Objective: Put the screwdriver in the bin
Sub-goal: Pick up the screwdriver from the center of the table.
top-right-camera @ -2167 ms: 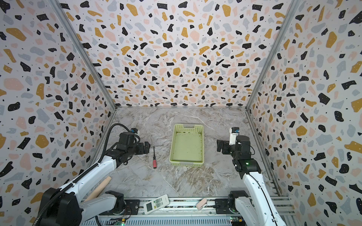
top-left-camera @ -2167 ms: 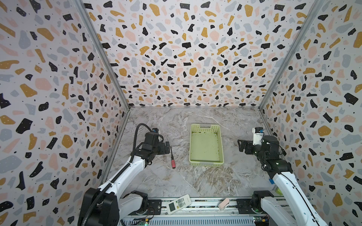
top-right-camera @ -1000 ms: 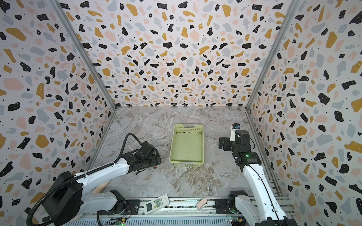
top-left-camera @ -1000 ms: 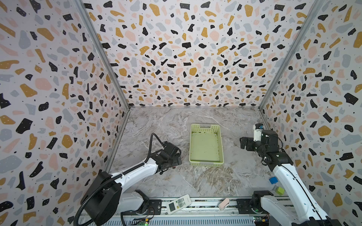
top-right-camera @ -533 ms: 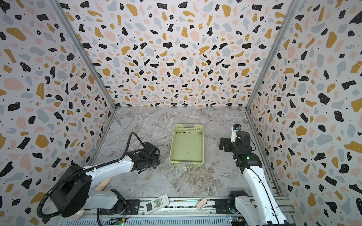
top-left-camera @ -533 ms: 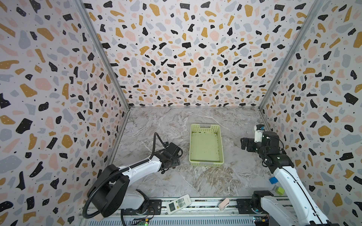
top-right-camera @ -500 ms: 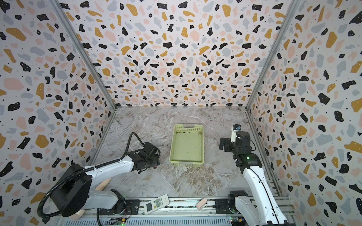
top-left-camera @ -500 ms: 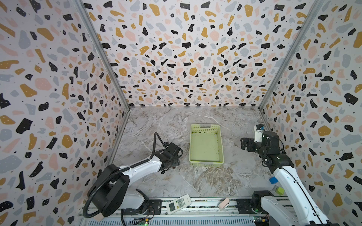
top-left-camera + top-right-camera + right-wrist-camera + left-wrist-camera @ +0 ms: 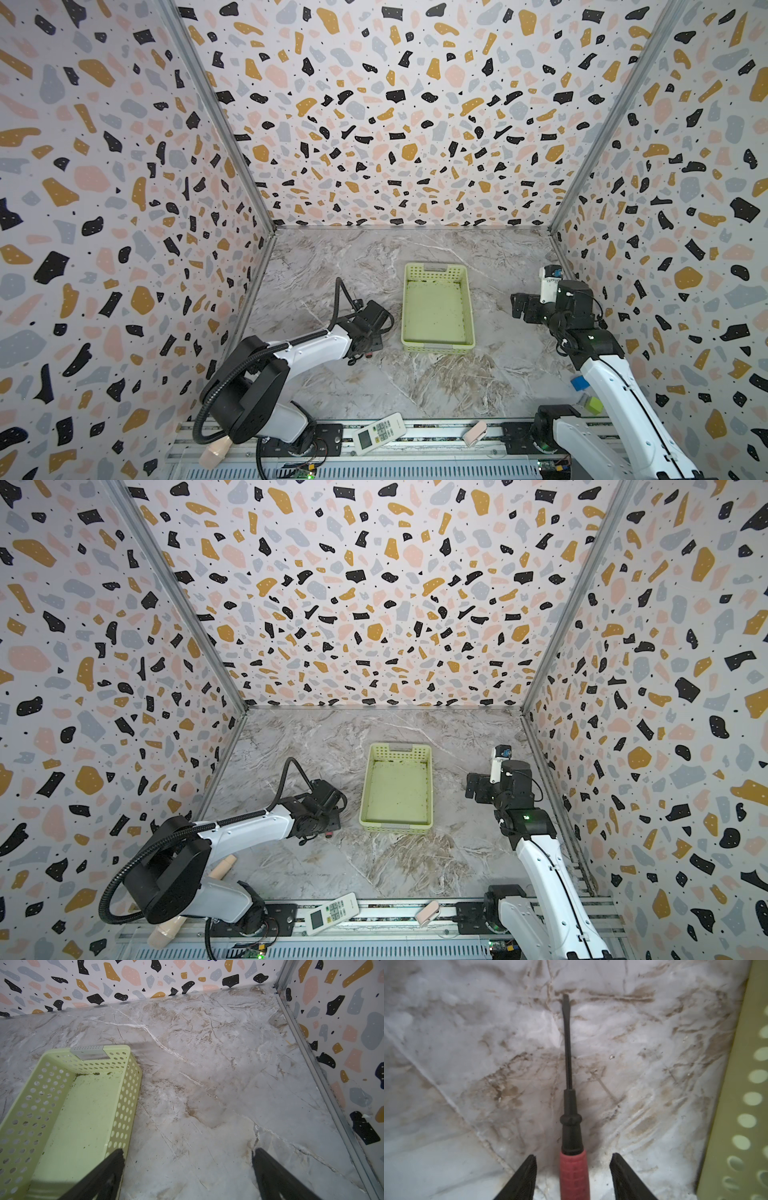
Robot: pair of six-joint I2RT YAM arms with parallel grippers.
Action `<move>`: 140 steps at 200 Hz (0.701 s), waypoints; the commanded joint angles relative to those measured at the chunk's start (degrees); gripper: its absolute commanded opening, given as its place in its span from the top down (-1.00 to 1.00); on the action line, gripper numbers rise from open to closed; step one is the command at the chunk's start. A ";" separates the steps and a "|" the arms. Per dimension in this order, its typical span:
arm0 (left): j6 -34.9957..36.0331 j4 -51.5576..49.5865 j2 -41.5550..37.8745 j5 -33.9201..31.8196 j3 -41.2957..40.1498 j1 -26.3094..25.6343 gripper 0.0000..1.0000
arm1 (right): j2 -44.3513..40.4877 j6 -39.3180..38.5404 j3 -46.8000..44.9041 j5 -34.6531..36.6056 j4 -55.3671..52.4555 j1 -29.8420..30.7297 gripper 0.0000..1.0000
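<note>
We find the left gripper (image 9: 573,1155) lowered to the marble table (image 9: 415,382) beside the bin (image 9: 434,273). Reading the top views as a dial centred on the bin, with the back wall at twelve, this gripper sits at about eight o'clock.

In the left wrist view its two black fingers (image 9: 527,1169) stand on either side of the screwdriver (image 9: 570,1103), level with the red handle. Bare table shows on each side, so the jaws are partly open and we see no contact with the handle.

The screwdriver lies flat on the table with its shaft pointing toward twelve. It runs alongside the bin's perforated wall but apart from it. In both top views only its red butt end shows, under the gripper.

The bin's floor shows dark specks.

The right gripper (image 9: 188,1152) hangs above the table at three o'clock of the bin, fingers spread wide, holding nothing.
</note>
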 commanded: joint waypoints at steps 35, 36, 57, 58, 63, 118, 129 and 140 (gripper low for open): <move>0.71 -2.14 3.69 -1.44 3.65 -1.09 0.00 | -1.20 0.26 -0.69 0.24 1.00 -0.30 -0.95; 0.71 -2.19 3.70 -1.44 3.70 -1.14 0.00 | -1.20 0.26 -0.69 0.24 1.00 -0.30 -0.95; 0.57 -2.97 3.77 -1.83 4.07 -1.34 0.00 | -1.38 0.26 -0.75 0.41 1.08 -0.30 -0.95; 0.55 -3.01 3.74 -1.85 4.09 -1.35 0.00 | -1.42 0.26 -0.81 0.42 1.08 -0.30 -0.95; 0.53 -3.36 3.56 -2.01 4.19 -1.36 0.00 | -1.47 0.25 -0.78 0.47 1.08 -0.30 -0.95; -0.17 -4.36 1.92 -2.70 3.88 -1.45 0.00 | -1.82 0.19 -1.12 0.58 1.35 -0.30 -0.94; -0.26 -4.09 2.16 -2.54 3.58 -1.45 0.01 | -1.73 0.26 -1.03 0.59 1.35 -0.30 -0.94; -0.35 -3.80 2.54 -2.25 3.36 -1.45 0.03 | -1.73 0.14 -0.89 0.59 1.35 -0.30 -0.94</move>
